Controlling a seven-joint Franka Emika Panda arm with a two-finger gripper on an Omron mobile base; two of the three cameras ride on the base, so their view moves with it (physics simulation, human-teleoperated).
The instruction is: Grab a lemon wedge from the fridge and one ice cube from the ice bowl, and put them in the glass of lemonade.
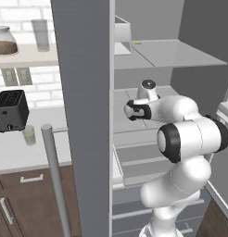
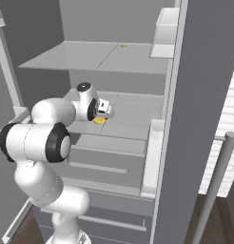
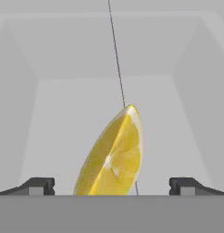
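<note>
With my arm reaching inside the open fridge (image 2: 138, 57), my gripper (image 3: 112, 185) hangs spread wide, grasping nothing. The lemon wedge (image 3: 114, 157) stands tilted on the grey shelf (image 3: 168, 118) directly ahead, between my two dark fingertips (image 3: 38, 185) and touching neither. In the right base view, the wedge (image 2: 99, 120) peeks out just below my hand.

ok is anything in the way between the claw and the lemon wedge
Nothing visible: the bright yellow lemon wedge lies on the grey fridge shelf, centred between the open claw's two dark fingertips.
</note>
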